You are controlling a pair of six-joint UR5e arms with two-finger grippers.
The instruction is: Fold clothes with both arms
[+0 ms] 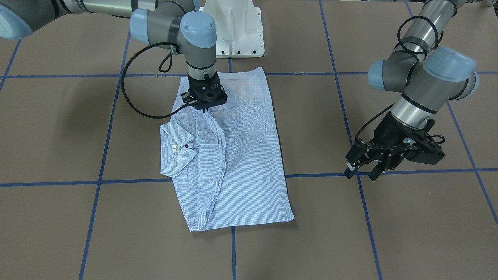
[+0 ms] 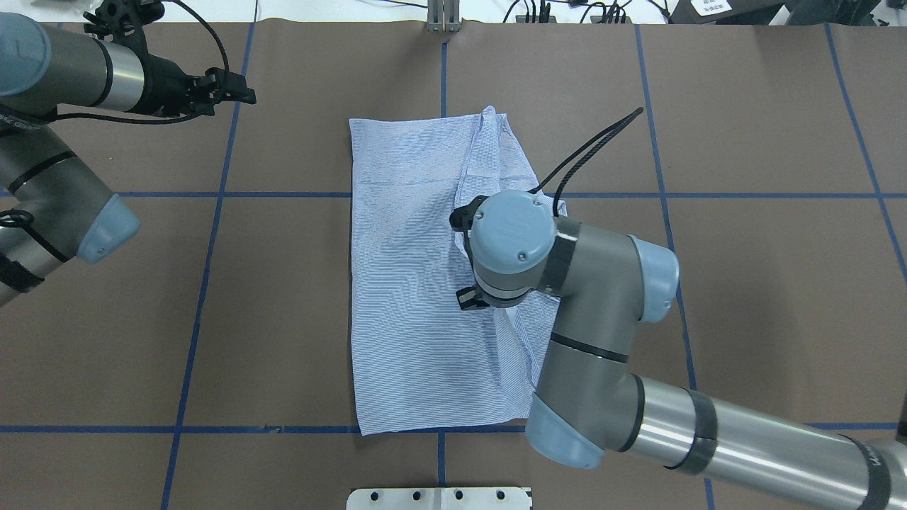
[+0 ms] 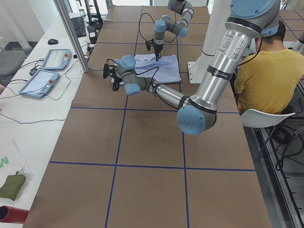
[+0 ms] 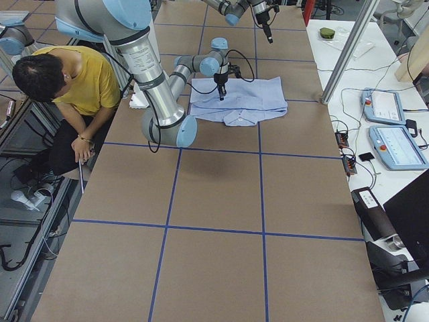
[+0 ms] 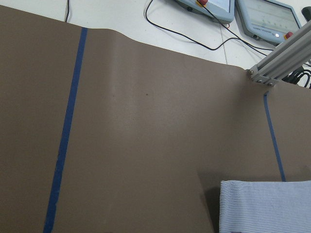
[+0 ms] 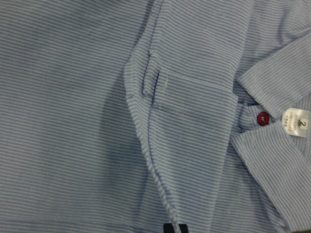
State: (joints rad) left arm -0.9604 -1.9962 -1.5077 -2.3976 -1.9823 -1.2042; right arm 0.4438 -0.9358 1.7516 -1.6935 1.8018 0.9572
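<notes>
Overhead exterior view puts the shirt (image 2: 411,283) about midway along the brown table (image 1: 408,233), nearer the robot's edge than the operators' edge. It is folded into a long rectangle and lies flat across the blue tape lines (image 1: 233,252).

From the robot's side, its collar (image 1: 177,134) sticks out on the side facing the table's right end. The white neck label (image 6: 296,121) and a red button (image 6: 263,118) sit between the collar flaps. A raised ridge of cloth runs the length of the shirt, just beside the chest pocket (image 6: 194,102).

The right gripper (image 1: 204,110) points straight down at the robot-side end of that ridge, its fingers drawn together into a narrow tip at the cloth. The fingertips (image 6: 168,228) show dark at the bottom of the wrist view, right where the ridge ends. I cannot tell if any fabric is caught between them.

The left gripper (image 1: 362,173) hangs over bare table, well apart from the shirt, off toward the left end and the operators' edge. Its fingers are spread and nothing is between them.

A person in a yellow top (image 3: 259,71) sits beyond the robot's edge of the table.
</notes>
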